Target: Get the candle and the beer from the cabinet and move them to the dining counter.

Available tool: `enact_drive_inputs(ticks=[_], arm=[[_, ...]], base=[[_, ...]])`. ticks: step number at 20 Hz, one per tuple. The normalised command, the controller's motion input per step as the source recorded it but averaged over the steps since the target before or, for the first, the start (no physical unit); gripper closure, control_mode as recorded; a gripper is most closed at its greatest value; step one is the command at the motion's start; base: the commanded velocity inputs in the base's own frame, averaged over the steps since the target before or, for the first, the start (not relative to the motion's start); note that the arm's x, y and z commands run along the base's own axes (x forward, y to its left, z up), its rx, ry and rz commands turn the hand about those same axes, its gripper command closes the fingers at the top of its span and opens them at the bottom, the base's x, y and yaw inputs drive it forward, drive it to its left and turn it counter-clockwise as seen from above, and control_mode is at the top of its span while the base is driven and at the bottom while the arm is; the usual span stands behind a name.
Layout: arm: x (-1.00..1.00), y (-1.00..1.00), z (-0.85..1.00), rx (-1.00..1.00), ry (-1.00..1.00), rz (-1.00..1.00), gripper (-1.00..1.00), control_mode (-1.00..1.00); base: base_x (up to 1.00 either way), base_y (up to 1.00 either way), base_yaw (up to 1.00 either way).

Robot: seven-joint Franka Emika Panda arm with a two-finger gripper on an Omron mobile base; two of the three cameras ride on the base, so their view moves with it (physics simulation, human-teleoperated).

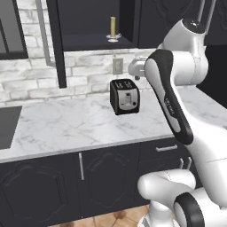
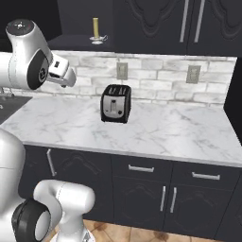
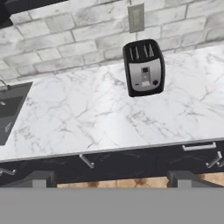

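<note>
A: Where is the candle (image 1: 112,29) now?

B: It stands upright on the shelf of the open cabinet (image 1: 95,43), at about 12 o'clock above the toaster (image 1: 124,96). I cannot see the beer there.

A: And the end effector (image 3: 109,177)?

B: Released, its 2 tips wide apart, with nothing between them. It looks down at the marble surface (image 3: 87,118), with the toaster at about 1 o'clock.

A: Why so low?

B: I think the arm must first rise toward the shelf, because the candle is high.
</note>
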Motion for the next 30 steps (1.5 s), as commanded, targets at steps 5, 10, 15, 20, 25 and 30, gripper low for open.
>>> enact_drive_inputs(ticks=[5,10,15,20,25,30], arm=[[0.0,0.0,0.0,0.0,0.0,0.0,-1.0,1.0],[0.0,0.0,0.0,0.0,0.0,0.0,-1.0,1.0],[0.0,0.0,0.0,0.0,0.0,0.0,-1.0,1.0],[0.0,0.0,0.0,0.0,0.0,0.0,-1.0,1.0],[0.0,0.0,0.0,0.0,0.0,0.0,-1.0,1.0],[0.0,0.0,0.0,0.0,0.0,0.0,-1.0,1.0]], base=[[0.25,0.0,0.0],[0.46,0.0,0.0],[0.63,0.0,0.0],[0.69,0.06,0.0],[0.65,0.15,0.0],[0.19,0.2,0.0]])
